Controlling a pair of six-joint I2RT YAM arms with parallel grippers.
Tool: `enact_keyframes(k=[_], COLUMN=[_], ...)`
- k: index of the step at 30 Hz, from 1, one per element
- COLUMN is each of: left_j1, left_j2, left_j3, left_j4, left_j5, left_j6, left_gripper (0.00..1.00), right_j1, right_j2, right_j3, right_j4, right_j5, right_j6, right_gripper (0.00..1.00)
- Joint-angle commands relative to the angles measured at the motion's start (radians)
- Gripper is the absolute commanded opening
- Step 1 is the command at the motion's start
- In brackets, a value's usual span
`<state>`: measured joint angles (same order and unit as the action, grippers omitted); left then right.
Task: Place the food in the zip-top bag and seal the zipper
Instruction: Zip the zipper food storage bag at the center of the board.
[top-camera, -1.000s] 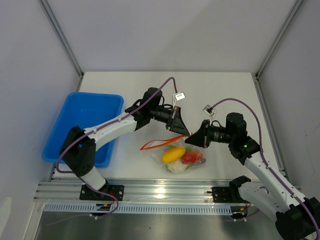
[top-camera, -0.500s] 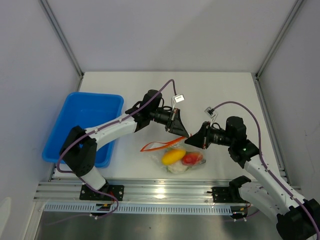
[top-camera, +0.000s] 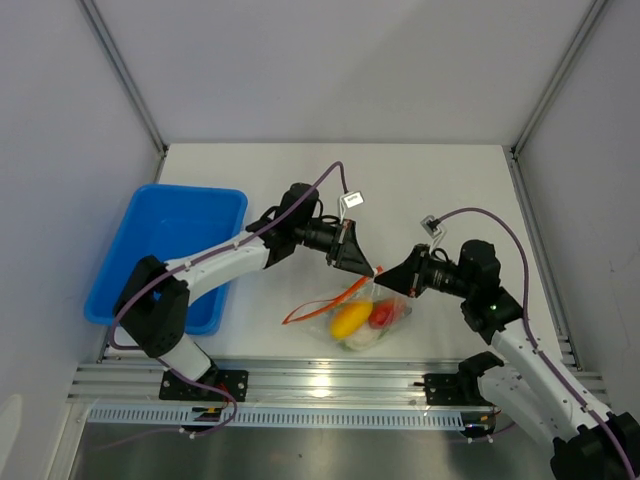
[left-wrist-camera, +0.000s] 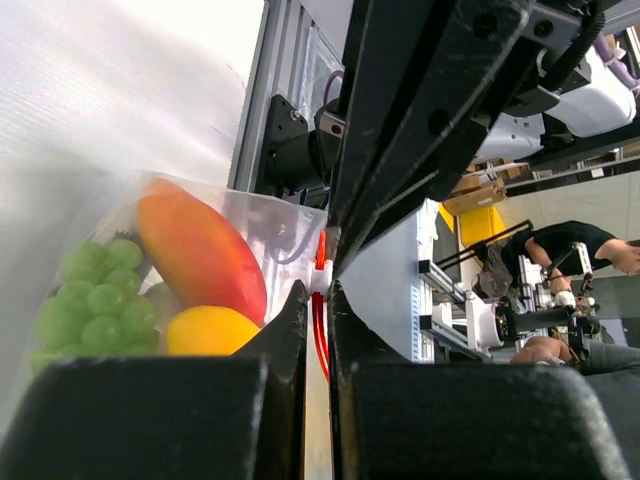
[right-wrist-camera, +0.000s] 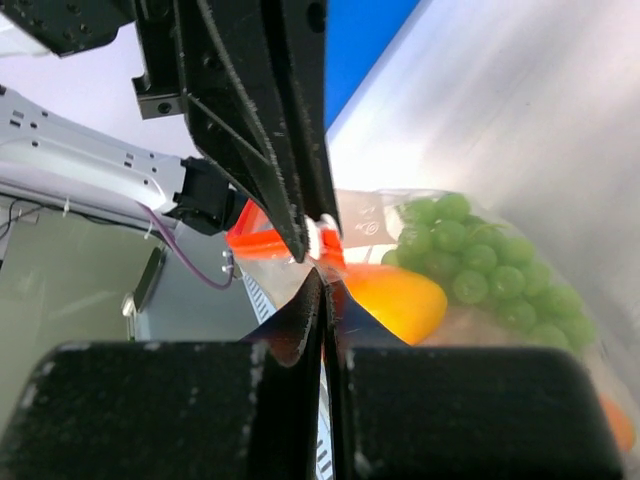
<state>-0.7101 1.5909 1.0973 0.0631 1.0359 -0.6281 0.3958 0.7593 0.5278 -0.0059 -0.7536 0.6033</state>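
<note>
Zip-top bag: lower centre of the top view, held up off the table between the two arms, with the food already inside.
Food: yellow fruit, red piece and white cauliflower piece. Green grapes show through the plastic in the left wrist view.
Zipper: orange-red strip running lower left from where the grippers meet. It looks bowed, so you should judge it not fully sealed.
Left gripper: fingers nearly together, pinching the zipper strip at its right end.
Right gripper: fingers closed on the bag's mouth corner, tip to tip with the left one.
Handling: expect thin, crinkly, slippery film that is light and floppy, and the load will sag and roll. The zipper strip is the only stiff part, so take hold there, not on the film.
Where to grip: hold one end of the strip fixed and run the other pinch along it toward the lower left.
Around: blue tray at the left, well apart from the bag.
In the way: only the grippers themselves, crowded nose to nose, so watch for a clash.
</note>
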Motion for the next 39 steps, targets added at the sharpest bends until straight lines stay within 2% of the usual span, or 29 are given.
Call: enact_keyframes(k=[1, 20, 31, 39], left_j1=[0.006, 0.006, 0.006, 0.006], left_j2=[-0.063, -0.123, -0.227, -0.338], left_j3=[-0.02, -0.119, -0.136, -0.149], left_j4=[-0.017, 0.007, -0.175, -0.339], left_j5=[0.036, 0.035, -0.037, -0.125], left_j6=[0.03, 0.021, 0.119, 0.198], left_gripper=[0.01, 0.01, 0.0, 0.01], right_j1=[-0.034, -0.124, -0.155, -0.172], right_j2=[-0.032, -0.078, -0.077, -0.061], right_j3=[-0.005, -0.069, -0.061, -0.02], right_j4=[0.089, 0.214, 0.195, 0.119], right_j5=[0.069, 0.062, 0.077, 0.076], right_j6=[0.021, 0.177, 0.211, 0.154], right_gripper=[0.0, 0.0, 0.0, 0.0])
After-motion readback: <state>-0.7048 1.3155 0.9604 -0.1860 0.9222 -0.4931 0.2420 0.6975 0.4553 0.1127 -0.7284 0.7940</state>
